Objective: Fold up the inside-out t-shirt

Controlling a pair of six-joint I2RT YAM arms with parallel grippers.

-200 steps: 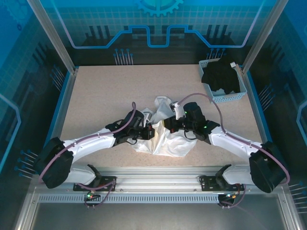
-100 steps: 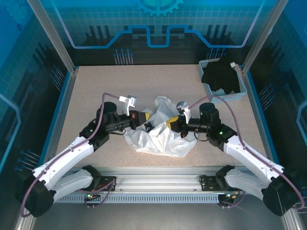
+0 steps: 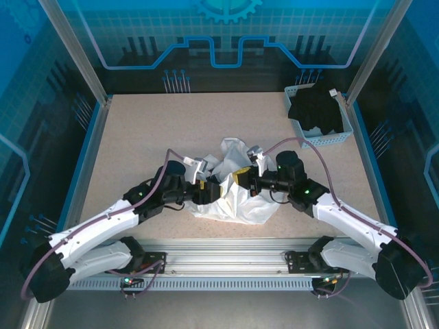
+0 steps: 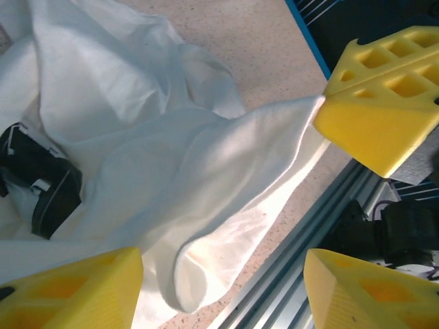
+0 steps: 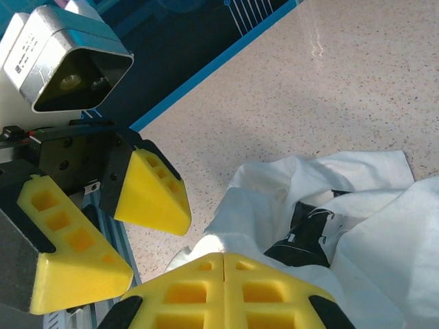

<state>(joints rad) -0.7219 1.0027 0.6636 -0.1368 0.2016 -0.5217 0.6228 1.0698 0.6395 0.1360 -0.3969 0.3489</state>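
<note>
Left claw [image 3: 204, 189] is spread open and holding nothing, right at 9 o'clock of the crumpled white t-shirt [image 3: 236, 204] mid-table. Right claw [image 3: 241, 178] is clenched on a fold at 3. I'd grab a hem edge and pull it flat first. Basket [image 3: 343, 134] at 2 o'clock holds a black garment [image 3: 317, 110].

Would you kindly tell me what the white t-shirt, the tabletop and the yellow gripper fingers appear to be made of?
T-shirt: thin, matte knit fabric, probably cotton; it drapes in soft folds. Tabletop: hard, speckled beige, perhaps laminate; faint glare suggests a smooth finish. Yellow fingers: matte, with moulded open cells; likely plastic or firm foam.
</note>
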